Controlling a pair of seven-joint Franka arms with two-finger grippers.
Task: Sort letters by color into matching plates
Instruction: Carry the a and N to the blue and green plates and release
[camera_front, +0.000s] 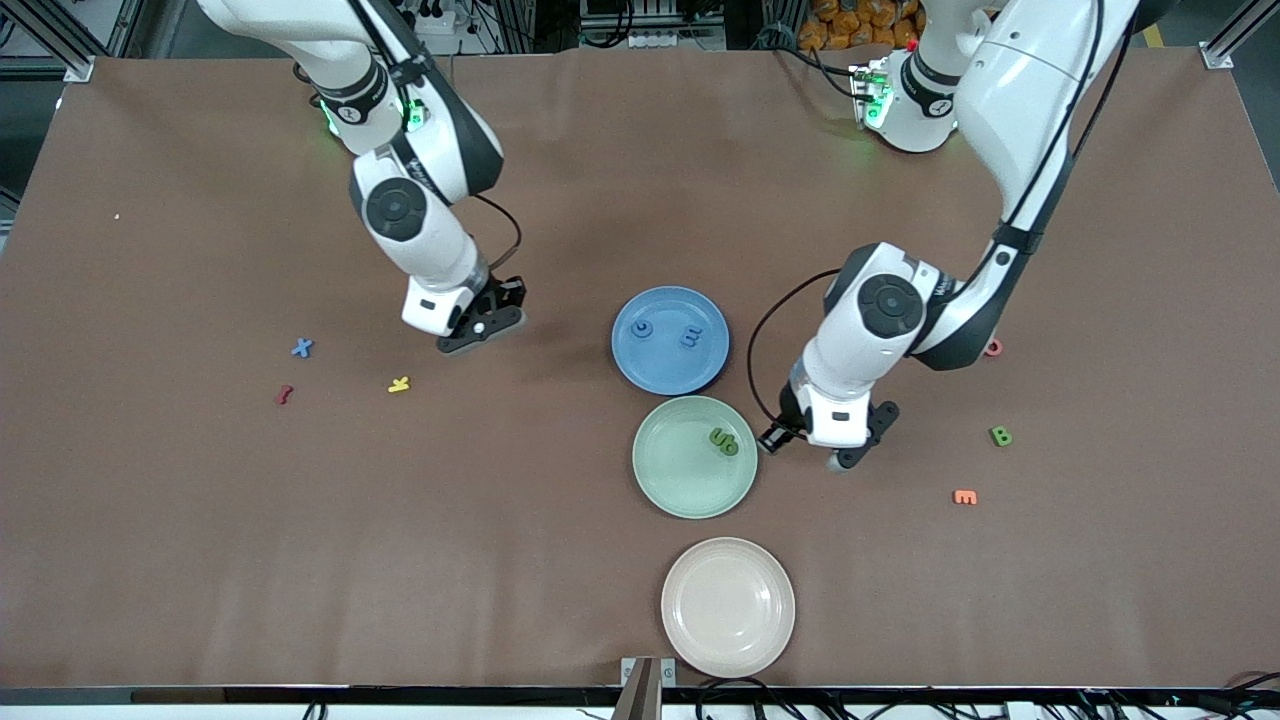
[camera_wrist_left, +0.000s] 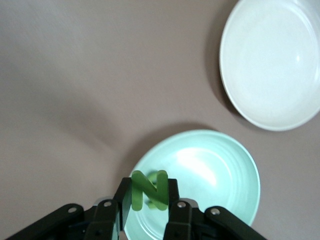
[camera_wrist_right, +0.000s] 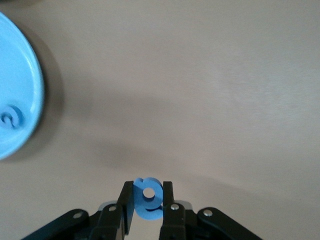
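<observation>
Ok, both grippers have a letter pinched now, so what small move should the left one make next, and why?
Probably ease the left gripper a little farther in over the green plate, then open. It grips a green letter N near the plate's rim. The right gripper holds a blue letter over bare table.

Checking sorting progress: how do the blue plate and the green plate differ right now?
The blue plate lies farther from the front camera; the green plate lies nearer, with the two rims close together. The blue plate holds two blue letters lying apart, while the green plate holds green letters bunched near its rim toward the left arm's end. Both are round, shallow, and look the same size.
</observation>
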